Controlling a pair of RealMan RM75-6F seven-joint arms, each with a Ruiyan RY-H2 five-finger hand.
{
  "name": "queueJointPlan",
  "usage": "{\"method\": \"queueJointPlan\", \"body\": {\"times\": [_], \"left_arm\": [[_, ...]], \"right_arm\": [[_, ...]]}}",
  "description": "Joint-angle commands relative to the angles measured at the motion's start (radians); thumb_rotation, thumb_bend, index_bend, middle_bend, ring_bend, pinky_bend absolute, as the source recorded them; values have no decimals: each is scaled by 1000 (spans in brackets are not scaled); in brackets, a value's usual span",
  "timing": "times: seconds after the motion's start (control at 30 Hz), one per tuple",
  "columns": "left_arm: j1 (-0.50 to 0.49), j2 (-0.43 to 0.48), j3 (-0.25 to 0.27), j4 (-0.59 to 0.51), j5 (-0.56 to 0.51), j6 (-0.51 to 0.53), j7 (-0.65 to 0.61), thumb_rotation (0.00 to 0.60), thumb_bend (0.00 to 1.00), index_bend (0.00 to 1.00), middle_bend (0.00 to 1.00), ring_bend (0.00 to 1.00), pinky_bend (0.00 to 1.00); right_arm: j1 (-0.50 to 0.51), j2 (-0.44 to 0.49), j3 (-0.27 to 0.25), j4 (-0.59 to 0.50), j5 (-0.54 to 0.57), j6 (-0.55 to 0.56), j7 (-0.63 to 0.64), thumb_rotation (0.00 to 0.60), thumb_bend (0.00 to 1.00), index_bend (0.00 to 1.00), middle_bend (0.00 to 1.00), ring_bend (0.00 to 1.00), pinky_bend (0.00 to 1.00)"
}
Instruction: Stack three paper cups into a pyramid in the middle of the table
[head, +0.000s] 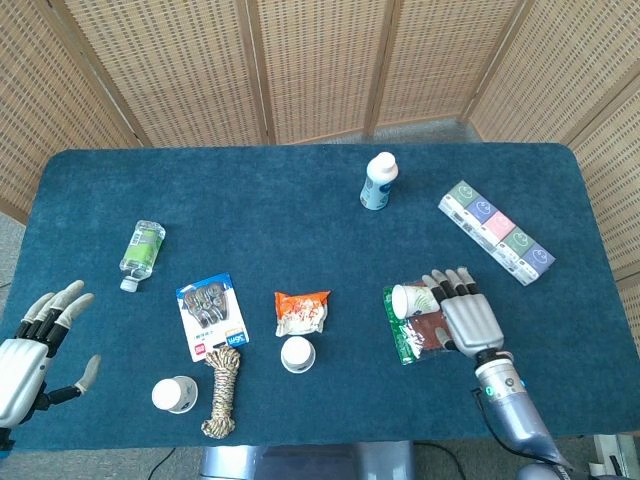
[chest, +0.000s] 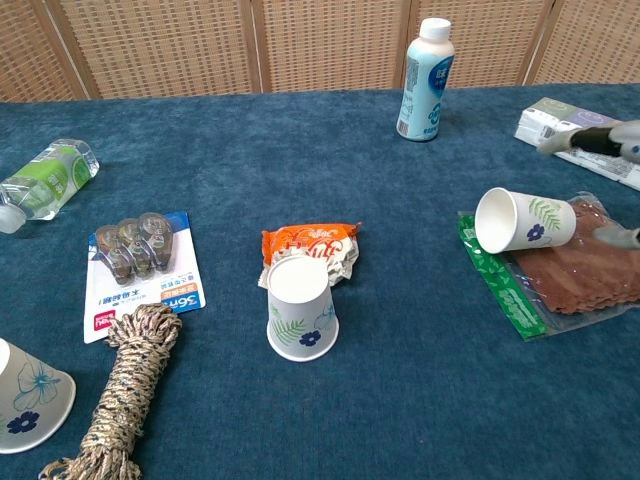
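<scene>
No pyramid yet: your three cups lie apart, none stacked.

The tipped cup (head: 414, 299) lies on its side on the bag of brown cloth toward the right edge of the tabletop; the middle cup (head: 298, 353) stands mouth down near the front edge, and the left cup (head: 173, 393) stands mouth down by the front-left corner, beside the rope (head: 222, 392). Your right hand (head: 466, 315) hovers over the bag just beside the tipped cup, fingers spread, holding nothing. Your left hand (head: 35, 350) waits at the left edge, also spread wide and empty. All gathering and stacking is left to do.
</scene>
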Motion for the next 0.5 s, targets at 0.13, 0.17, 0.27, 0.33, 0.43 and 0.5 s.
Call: {"method": "queueJointPlan", "body": {"times": [0.13, 0.17, 0.27, 0.33, 0.43, 0.5], "left_arm": [[-9, -3, -4, 4, -10, -12, -4, 370, 506, 62, 0, 0, 0], [-9, -4, -4, 6, -12, -13, -5, 370, 506, 62, 0, 0, 0], [-9, -6, -3, 9, -15, -12, -9, 371, 506, 62, 0, 0, 0], [-7, -7, -3, 12, -17, -10, -12, 370, 507, 62, 0, 0, 0], [-3, -8, 0, 19, -19, -4, -18, 368, 506, 62, 0, 0, 0], [-1, -9, 1, 23, -18, -1, -23, 367, 505, 62, 0, 0, 0]], "right_arm": [[48, -55, 5, 15, 73, 2, -63, 600, 394, 0, 0, 0, 0], [54, -62, 5, 22, 82, 2, -67, 600, 395, 0, 0, 0, 0], [65, -77, 2, 42, 98, 3, -69, 600, 393, 0, 0, 0, 0], [70, -84, 1, 55, 107, 3, -67, 600, 392, 0, 0, 0, 0], [77, -92, 0, 77, 118, 3, -58, 600, 393, 0, 0, 0, 0], [80, -96, -2, 88, 124, 2, -50, 600, 392, 0, 0, 0, 0]]}}
